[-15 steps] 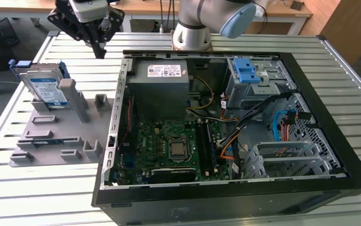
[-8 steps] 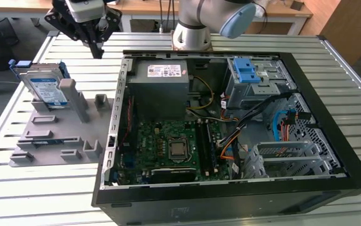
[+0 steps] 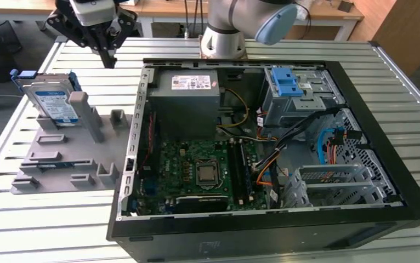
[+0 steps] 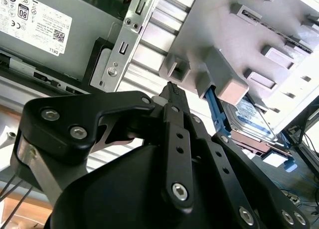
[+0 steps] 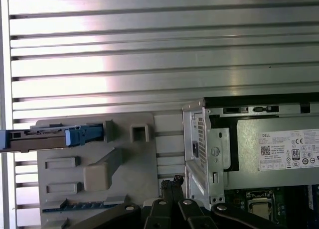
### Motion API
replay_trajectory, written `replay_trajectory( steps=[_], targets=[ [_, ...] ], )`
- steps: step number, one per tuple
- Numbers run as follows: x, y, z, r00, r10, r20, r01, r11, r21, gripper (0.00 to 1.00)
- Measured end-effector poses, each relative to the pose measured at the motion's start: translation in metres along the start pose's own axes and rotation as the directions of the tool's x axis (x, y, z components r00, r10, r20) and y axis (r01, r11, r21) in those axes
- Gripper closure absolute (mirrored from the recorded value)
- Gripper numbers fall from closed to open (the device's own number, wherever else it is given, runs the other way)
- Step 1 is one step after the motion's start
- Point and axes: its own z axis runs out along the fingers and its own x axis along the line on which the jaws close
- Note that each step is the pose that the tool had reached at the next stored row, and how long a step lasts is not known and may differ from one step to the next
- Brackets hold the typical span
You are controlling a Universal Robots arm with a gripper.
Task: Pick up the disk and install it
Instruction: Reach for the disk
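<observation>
your disk [image 3: 52, 102] is a flat silver metal slab with a blue-and-white label and a blue plastic frame along its edges. it stands on edge in a slot of the matte grey moulded fixture [image 3: 71, 159]. the fixture is a plate of blocky posts and ribs lying on the ribbed aluminium surface [image 3: 20, 219] at the exterior view's left. the first wrist view shows the disk [image 5: 45, 138] edge-on, one end cut off by the picture's border. in the second wrist view a grey post hides much of the disk [image 4: 249, 114].

the black gripper [image 3: 109, 59] hangs over the surface near the case's corner, apart from the disk. its fingers seem drawn together to a point with nothing between them. beside the fixture the black computer case [image 3: 385, 137] lies open. inside you see a boxy grey power supply [image 3: 192, 90] with a white sticker, a green motherboard [image 3: 195, 170], a ridged blue latch [image 3: 287, 82], bundled cables and a perforated metal drive cage [image 3: 341, 181].
</observation>
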Motion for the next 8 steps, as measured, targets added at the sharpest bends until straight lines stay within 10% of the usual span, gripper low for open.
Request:
replay_trajectory(
  steps=[8],
  targets=[
    [0.0064,0.0001,0.0001,1.0000,0.000,0.0000,0.000,1.0000,0.0000,0.89]
  ],
)
